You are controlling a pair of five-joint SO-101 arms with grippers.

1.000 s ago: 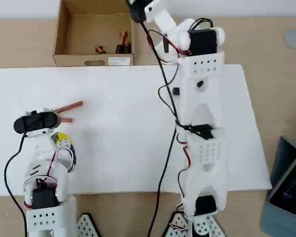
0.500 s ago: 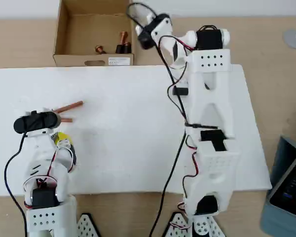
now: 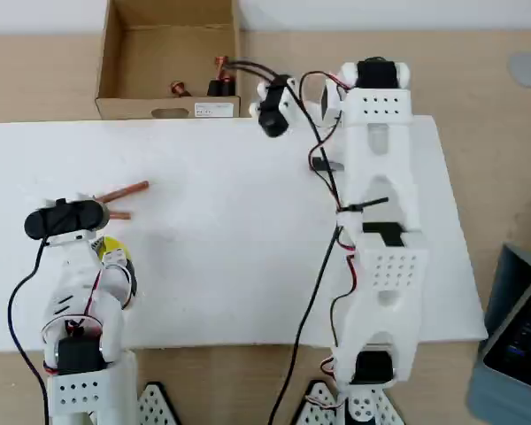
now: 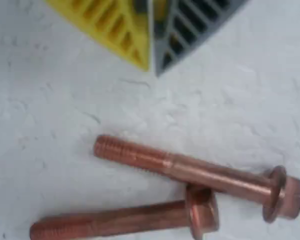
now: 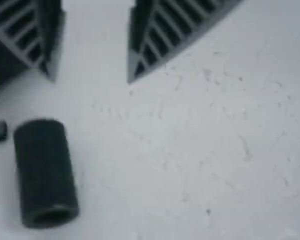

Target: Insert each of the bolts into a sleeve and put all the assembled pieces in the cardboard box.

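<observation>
While two copper bolts (image 3: 124,193) lie loose on the white surface (image 3: 221,257) just ahead of the left arm (image 3: 80,292), the high view shows the cardboard box (image 3: 150,108) beyond the surface's far edge. Some assembled pieces (image 3: 219,78) are already inside it. The right arm (image 3: 376,177) stretches toward the box's near right corner.

From the left wrist view, the left end effector (image 4: 152,66) hangs over the surface with its yellow and grey fingertips pressed together, holding nothing. The copper bolts lie near it, the head of one resting against the shank of the other.

From the right wrist view, the right end effector (image 5: 90,65) stands with its jaws apart and empty. A black sleeve (image 5: 45,172) lies on its side near one fingertip, not between the two.

The sleeve is round and would likely roll away if a fingertip nudges it off-centre. Because the bolts touch, closing on one could drag or flick the other. The left end effector must also spread before descending, or it will simply push them.
</observation>
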